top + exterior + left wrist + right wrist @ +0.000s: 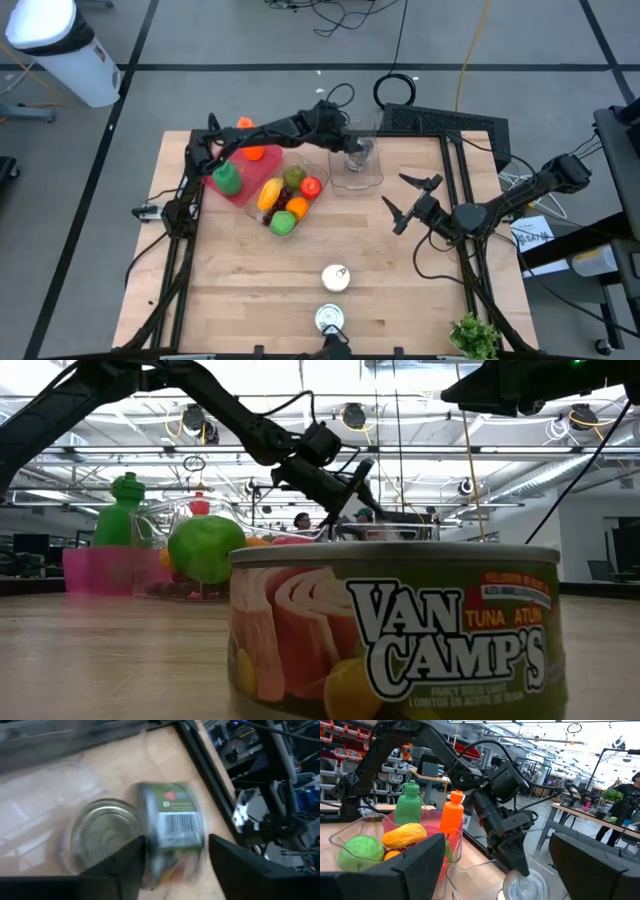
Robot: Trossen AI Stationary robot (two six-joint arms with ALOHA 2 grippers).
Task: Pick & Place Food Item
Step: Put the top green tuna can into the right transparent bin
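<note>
Up close in the low view, a can (395, 630) near the bench's (250, 270) front edge reads "VAN CAMP'S" and "TUNA ATUN". Left hand (172, 865) is down in the clear tub (357, 165) at the bench's back, fingers letting go of a second can (172, 827) on its side: barcode label facing the wrist camera, long axis level. Right hand (408, 200) hovers right of the tub, fingers spread. Bin of fruit (285, 195) sits left.
</note>
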